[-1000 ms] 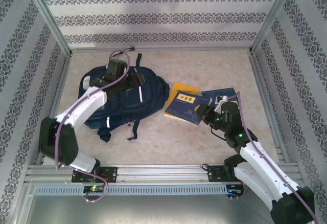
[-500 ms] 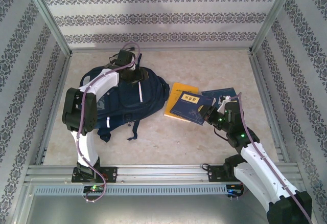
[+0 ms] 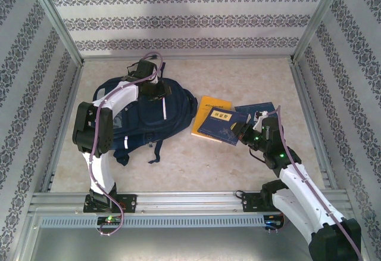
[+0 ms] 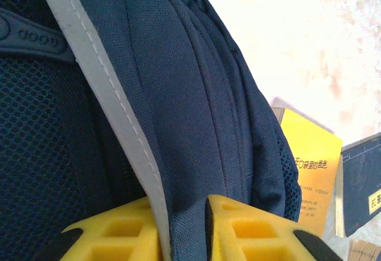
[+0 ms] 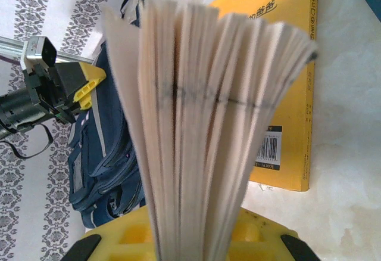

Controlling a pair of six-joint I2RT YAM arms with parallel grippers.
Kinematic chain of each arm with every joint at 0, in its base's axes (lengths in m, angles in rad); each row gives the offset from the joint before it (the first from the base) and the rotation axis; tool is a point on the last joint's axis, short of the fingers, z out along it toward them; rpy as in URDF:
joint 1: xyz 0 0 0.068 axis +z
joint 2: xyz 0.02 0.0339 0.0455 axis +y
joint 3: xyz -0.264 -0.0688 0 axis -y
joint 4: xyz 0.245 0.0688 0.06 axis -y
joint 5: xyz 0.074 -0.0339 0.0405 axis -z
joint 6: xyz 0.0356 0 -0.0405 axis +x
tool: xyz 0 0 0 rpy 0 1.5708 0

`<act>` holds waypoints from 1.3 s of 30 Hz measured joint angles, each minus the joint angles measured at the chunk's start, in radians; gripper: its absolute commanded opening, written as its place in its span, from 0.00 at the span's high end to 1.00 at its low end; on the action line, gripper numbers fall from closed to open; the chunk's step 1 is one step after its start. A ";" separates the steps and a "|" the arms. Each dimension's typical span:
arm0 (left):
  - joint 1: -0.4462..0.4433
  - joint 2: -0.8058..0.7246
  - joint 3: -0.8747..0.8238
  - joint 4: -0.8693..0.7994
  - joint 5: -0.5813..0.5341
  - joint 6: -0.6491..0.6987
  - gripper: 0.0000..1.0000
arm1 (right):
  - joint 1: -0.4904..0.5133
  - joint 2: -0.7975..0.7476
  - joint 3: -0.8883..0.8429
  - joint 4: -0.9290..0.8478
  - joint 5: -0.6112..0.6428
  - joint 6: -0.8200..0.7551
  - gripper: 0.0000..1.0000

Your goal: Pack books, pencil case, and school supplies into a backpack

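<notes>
Left side first: the left gripper (image 3: pixel 153 89) is at the far top edge of the backpack (image 3: pixel 140 118). In the wrist view its jaws are still closing on a fold of navy fabric beside the grey stripe (image 4: pixel 107 94), so it's going for the bag itself; my guess is it's there to hold the mouth up.

Just right of the backpack is the book pile; the orange-yellow paperback (image 3: pixel 209 103) is nearest the bag; a navy book (image 3: pixel 219 124) lies partly across it; a second navy book (image 3: pixel 259 110) sits further right of the backpack, right up against the others. The right gripper (image 3: pixel 244 133) is at the corner of the first navy book furthest from the backpack; its wrist view has fanned pages (image 5: pixel 202 124) wedged between the jaws, so it's grasping the book by the page edge.

How I'd do this step: the pages are splaying, so that hold is floppy; clamp firm, lift low, and carry it toward the backpack leading with the stiffer edge; the left one should pull the fabric up and away to make a real gap, since I can't tell from here whether the zip is open; watch the paperback underneath doesn't get dragged along.

Count: one backpack; three books, one orange-yellow and two navy; two grippers, the right closed on a book, the left still closing on the bag.
</notes>
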 measured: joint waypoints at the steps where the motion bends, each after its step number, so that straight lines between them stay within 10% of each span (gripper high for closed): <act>1: 0.001 0.002 0.000 -0.002 0.000 0.002 0.96 | 0.000 -0.002 0.000 0.000 0.000 -0.001 1.00; 28: 0.005 -0.408 0.255 -0.513 0.052 0.283 1.00 | -0.016 -0.088 0.160 -0.153 -0.027 -0.161 1.00; 39: 0.004 -0.426 0.222 -0.555 0.201 0.367 1.00 | 0.176 -0.014 0.202 -0.094 -0.043 -0.216 1.00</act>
